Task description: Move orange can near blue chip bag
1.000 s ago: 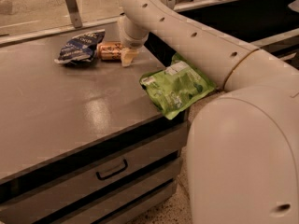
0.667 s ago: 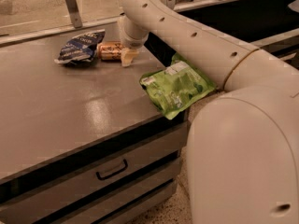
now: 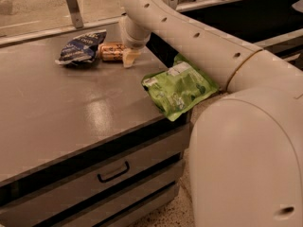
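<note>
The orange can (image 3: 111, 51) lies on its side at the back of the grey counter (image 3: 57, 108). Its left end touches or nearly touches the blue chip bag (image 3: 80, 46), which lies flat to its left. My gripper (image 3: 128, 56) reaches down from the white arm (image 3: 189, 27) at the can's right end, right against it. The arm hides part of the gripper.
A larger bright green bag (image 3: 180, 88) lies at the counter's right edge, partly overhanging it. A metal post (image 3: 72, 6) stands behind the blue bag. Drawers with a dark handle (image 3: 113, 172) sit below the counter front. My white body (image 3: 246, 160) fills the lower right.
</note>
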`<action>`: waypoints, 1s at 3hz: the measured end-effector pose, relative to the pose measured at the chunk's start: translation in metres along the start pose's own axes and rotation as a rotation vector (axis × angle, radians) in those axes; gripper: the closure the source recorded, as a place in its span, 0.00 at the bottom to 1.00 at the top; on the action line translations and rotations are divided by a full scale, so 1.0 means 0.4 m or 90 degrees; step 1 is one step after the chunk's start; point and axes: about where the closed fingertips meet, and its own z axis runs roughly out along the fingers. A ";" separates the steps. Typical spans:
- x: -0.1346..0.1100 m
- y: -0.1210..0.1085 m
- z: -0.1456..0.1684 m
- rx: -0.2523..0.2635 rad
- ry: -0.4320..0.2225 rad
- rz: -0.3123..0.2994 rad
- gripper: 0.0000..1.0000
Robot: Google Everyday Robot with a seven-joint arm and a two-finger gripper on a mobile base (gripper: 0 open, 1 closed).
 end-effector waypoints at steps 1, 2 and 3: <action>0.000 -0.001 -0.001 0.000 0.000 0.000 0.17; -0.002 -0.006 -0.007 0.000 0.000 0.000 0.40; -0.031 -0.023 -0.044 -0.004 0.012 -0.041 0.39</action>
